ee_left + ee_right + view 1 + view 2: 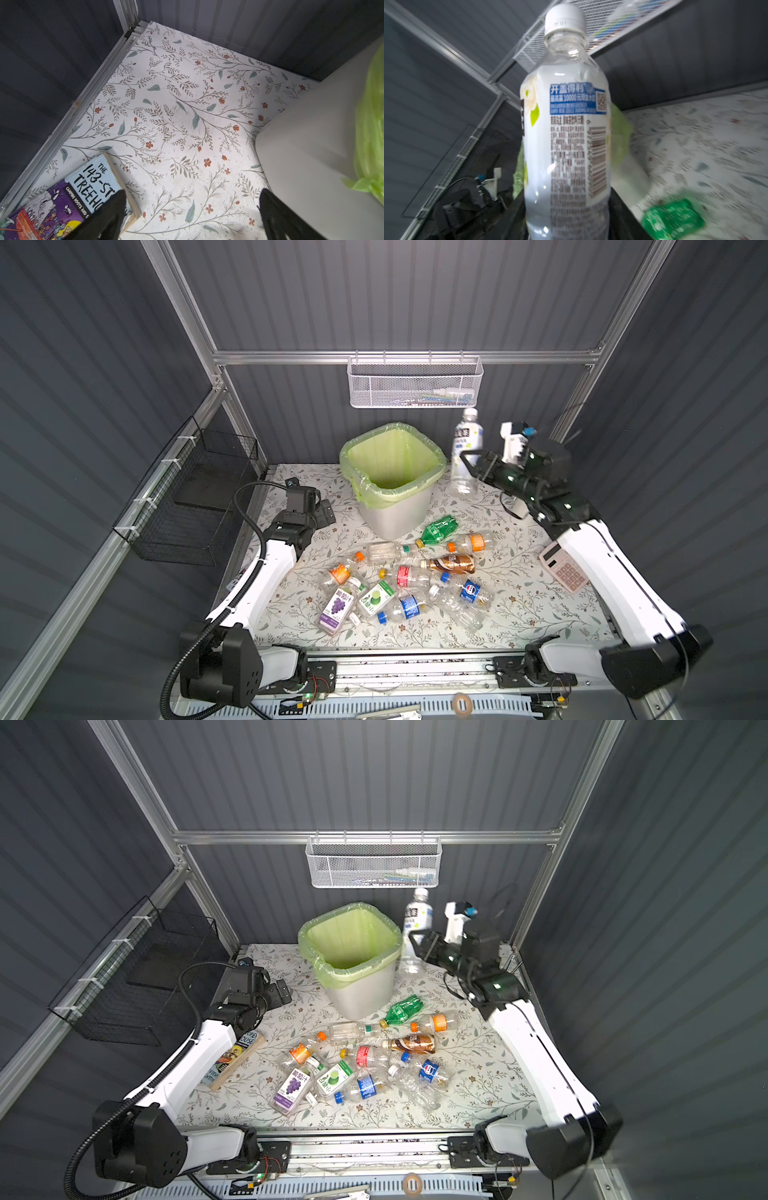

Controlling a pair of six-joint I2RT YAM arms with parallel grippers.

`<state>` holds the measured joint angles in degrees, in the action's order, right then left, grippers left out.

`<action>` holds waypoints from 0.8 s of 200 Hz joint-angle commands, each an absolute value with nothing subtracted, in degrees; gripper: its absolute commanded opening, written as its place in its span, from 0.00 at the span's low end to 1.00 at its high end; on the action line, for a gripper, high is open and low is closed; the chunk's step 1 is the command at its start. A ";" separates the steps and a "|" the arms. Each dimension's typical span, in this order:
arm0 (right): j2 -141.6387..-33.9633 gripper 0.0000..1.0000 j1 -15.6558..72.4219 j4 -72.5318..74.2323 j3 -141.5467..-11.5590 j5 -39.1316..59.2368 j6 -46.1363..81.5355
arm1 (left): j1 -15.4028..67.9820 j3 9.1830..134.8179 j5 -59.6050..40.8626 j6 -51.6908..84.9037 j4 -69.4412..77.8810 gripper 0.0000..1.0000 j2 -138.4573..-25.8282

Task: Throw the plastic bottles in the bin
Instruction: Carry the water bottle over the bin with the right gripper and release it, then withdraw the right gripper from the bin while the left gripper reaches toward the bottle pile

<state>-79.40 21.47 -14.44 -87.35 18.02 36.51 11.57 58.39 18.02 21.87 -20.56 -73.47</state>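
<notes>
right gripper clamps the white-capped bottle mid-body, upper right of centre beside the bin; likely light, crushable, slick; left gripper gapes empty

This is a robot test cell, as in a laboratory. Grey corrugated walls close it on three sides, held by a frame of aluminium profiles. A white left arm and right arm stand on a metal rail at the front edge of a table with a flowered cover. A small circuit board with bare wires lies open there. A white mesh basket and a black wire basket hang on the frame.
</notes>
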 commanded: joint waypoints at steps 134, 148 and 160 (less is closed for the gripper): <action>-83.15 0.99 22.09 -16.57 -94.11 8.01 29.12 | 12.21 60.46 18.67 19.15 -31.88 1.00 -65.44; -79.41 0.99 20.34 -13.84 -87.04 8.09 30.40 | 14.28 61.45 20.52 19.38 -35.44 1.00 -65.45; -76.12 0.99 18.55 -11.88 -81.28 8.04 31.66 | 17.50 62.62 24.75 19.81 -39.31 1.00 -66.11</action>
<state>-79.46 21.12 -17.06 -90.02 9.54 29.58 13.26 59.70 19.86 19.97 -30.37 -65.98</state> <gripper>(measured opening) 0.991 0.997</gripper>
